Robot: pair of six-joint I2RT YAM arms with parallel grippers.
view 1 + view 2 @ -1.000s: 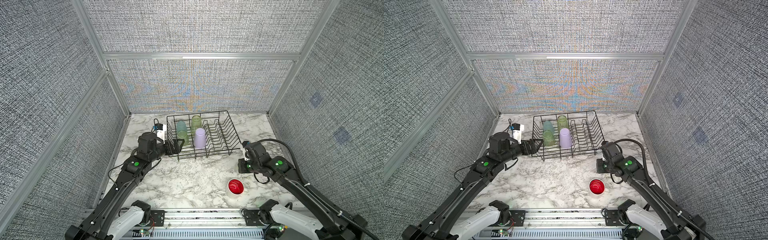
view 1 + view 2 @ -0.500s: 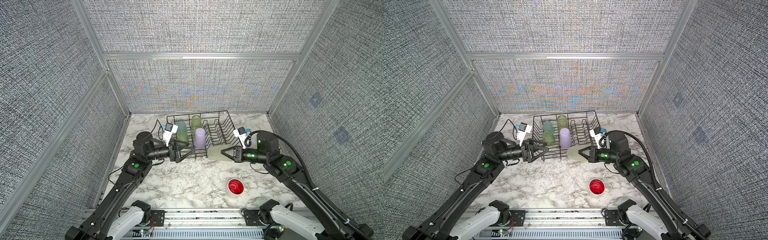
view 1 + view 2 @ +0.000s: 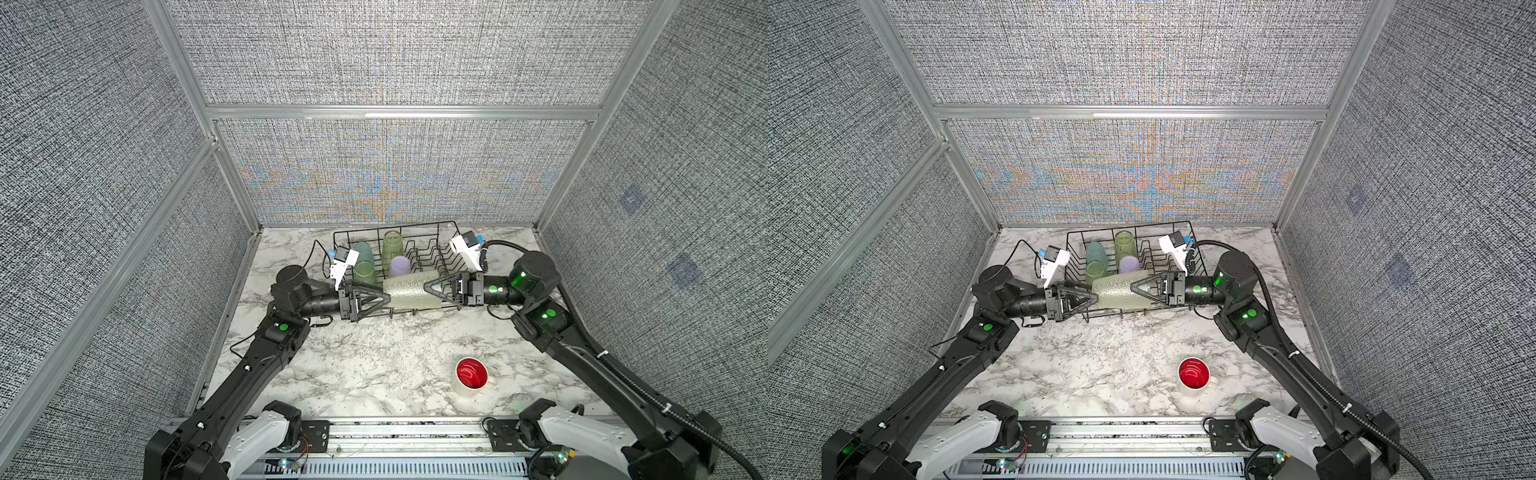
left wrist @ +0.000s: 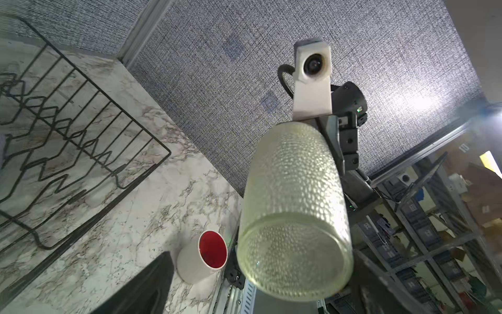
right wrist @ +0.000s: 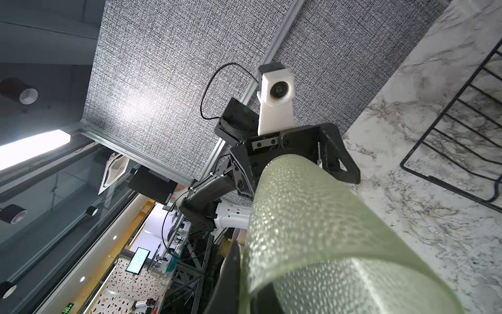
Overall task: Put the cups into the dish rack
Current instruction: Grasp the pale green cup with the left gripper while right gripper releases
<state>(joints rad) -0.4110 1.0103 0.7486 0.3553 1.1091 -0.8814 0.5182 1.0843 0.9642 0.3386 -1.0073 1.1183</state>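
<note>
While the right gripper (image 3: pixel 427 286) pinched the rim of the frosted yellow-green cup (image 3: pixel 409 293), holding it sideways by the near edge of the dish rack (image 3: pixel 432 251), a handover looked under way. The left gripper (image 3: pixel 388 298), jaws apart, had reached its base from well apart earlier and next needed to clamp.

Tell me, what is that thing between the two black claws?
A frosted pale yellow-green cup, lying sideways in the air. Both top views show it: the right claw pinches its rim, the left claw stands open around its base.
</note>
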